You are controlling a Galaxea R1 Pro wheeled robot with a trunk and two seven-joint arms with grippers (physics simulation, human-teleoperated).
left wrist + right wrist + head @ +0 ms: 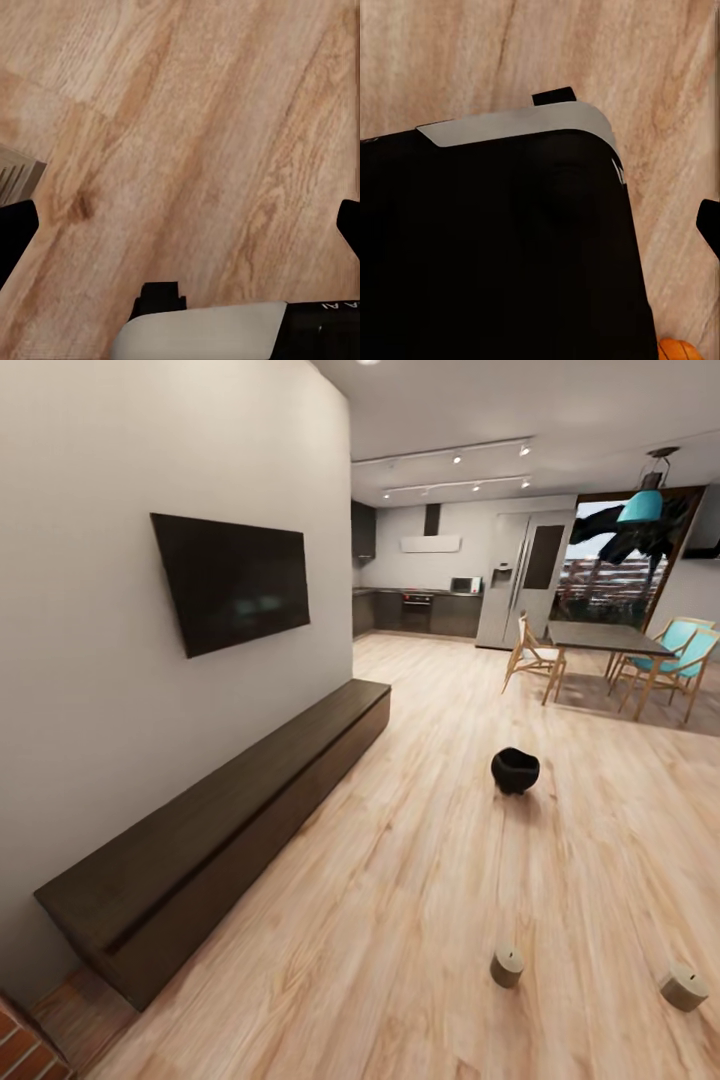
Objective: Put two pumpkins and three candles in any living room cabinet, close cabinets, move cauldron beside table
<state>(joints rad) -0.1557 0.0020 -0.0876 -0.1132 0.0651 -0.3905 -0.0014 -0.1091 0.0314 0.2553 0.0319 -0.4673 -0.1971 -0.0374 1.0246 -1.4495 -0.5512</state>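
Two squat beige candles stand on the wood floor before us, nearer than the black round cauldron, right of the long dark cabinet; an orange pumpkin lies beside our base; claw states unclear.

Dark brown cabinet, black cauldron

Wood floor; tool fingertips at edges, prob. apart.

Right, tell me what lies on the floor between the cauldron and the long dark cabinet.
Nothing: in the head view the stretch from the cauldron across to the cabinet is bare wooden floor. The two candles sit nearer the camera, off that line.
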